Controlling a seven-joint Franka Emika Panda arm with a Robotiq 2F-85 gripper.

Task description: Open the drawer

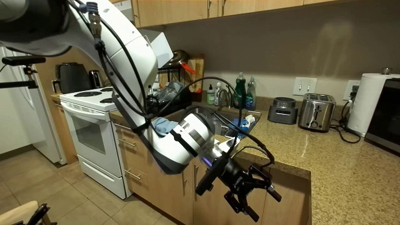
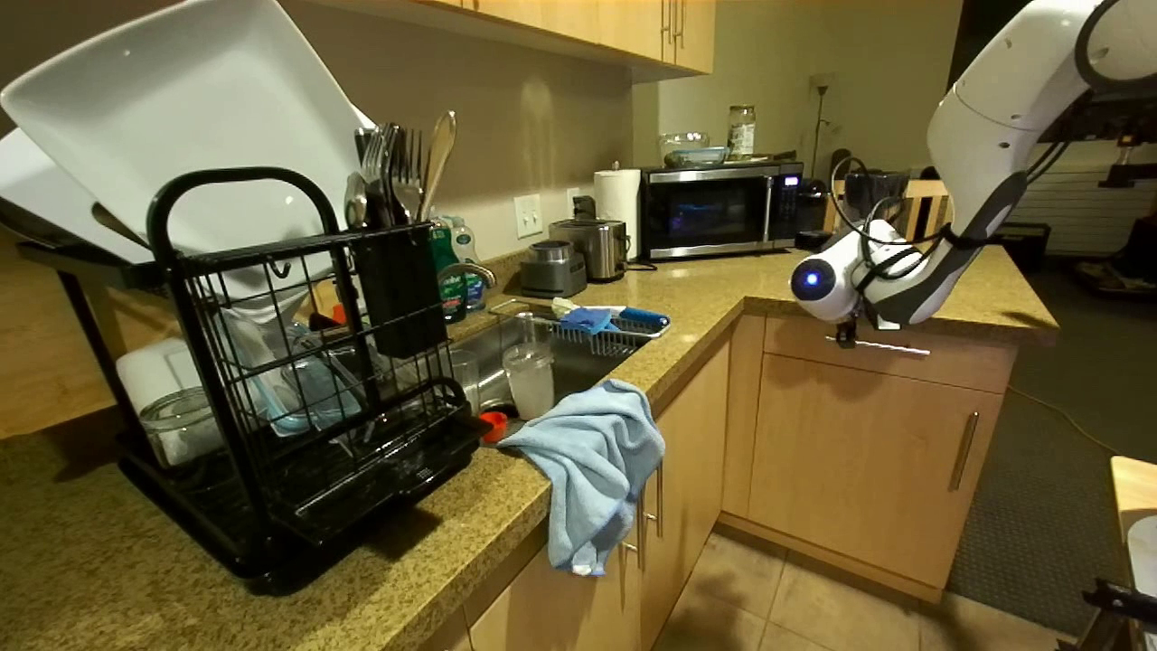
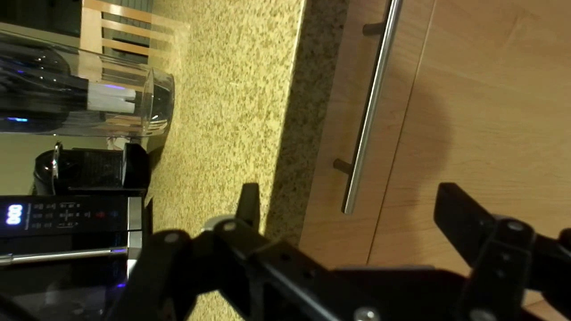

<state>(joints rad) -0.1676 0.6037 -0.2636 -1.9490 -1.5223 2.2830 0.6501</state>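
The drawer (image 2: 967, 362) is a narrow light-wood front under the counter. It looks shut, flush with the cabinet in an exterior view. Its metal bar handle (image 2: 895, 348) runs sideways, partly behind the arm's wrist. In the wrist view the drawer front (image 3: 334, 236) lies between the counter edge and a seam, and its handle (image 3: 372, 104) stands ahead of the fingers. My gripper (image 1: 265, 204) is open and empty. In the wrist view the fingers (image 3: 349, 191) spread wide, one over the counter side and one over the door below. The exterior view with the stove hides the drawer front.
The counter edge (image 3: 308, 111) overhangs just above the drawer. A cabinet door (image 2: 859, 452) with an upright handle sits below it. A microwave (image 2: 719, 212), toaster (image 1: 317, 112) and clear container (image 3: 156, 102) stand on the counter. A blue towel (image 2: 601, 461) hangs by the sink.
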